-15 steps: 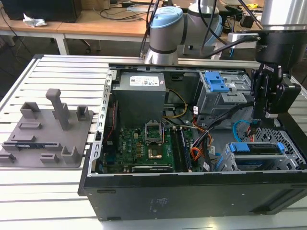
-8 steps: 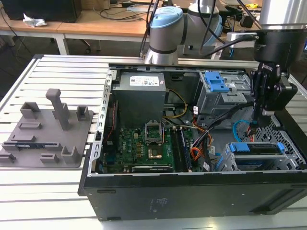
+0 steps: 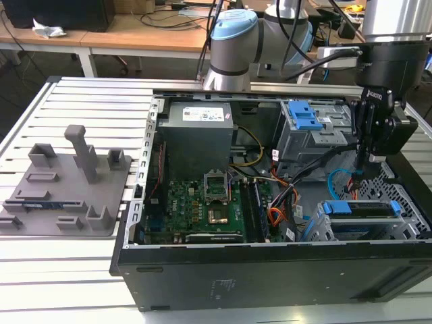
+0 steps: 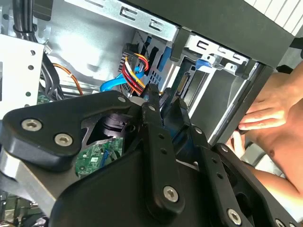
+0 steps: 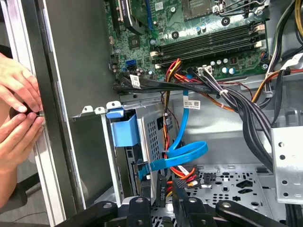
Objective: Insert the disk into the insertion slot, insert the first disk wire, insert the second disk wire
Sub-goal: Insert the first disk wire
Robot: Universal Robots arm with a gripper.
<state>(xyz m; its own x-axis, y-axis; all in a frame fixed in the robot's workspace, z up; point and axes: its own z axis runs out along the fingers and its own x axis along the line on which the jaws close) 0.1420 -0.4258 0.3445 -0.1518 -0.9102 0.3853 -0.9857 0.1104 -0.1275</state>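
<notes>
Disk (image 3: 362, 210) sits in insertion slot (image 3: 322, 233) just beneath hand (image 3: 361, 166); grip cannot be told.

Open: the perforated floor (image 5: 232, 184) beside the slot (image 5: 151, 132) is bare.
Blocked: a blue cable (image 5: 183, 127) and black wires (image 5: 246, 118) cross nearby.
Edge: hands (image 5: 19, 90) on the case rim (image 5: 47, 156).

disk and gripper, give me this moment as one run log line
disk: seated in insertion slot | gripper: low by blue cable beside slot | hands: at case edge
</notes>
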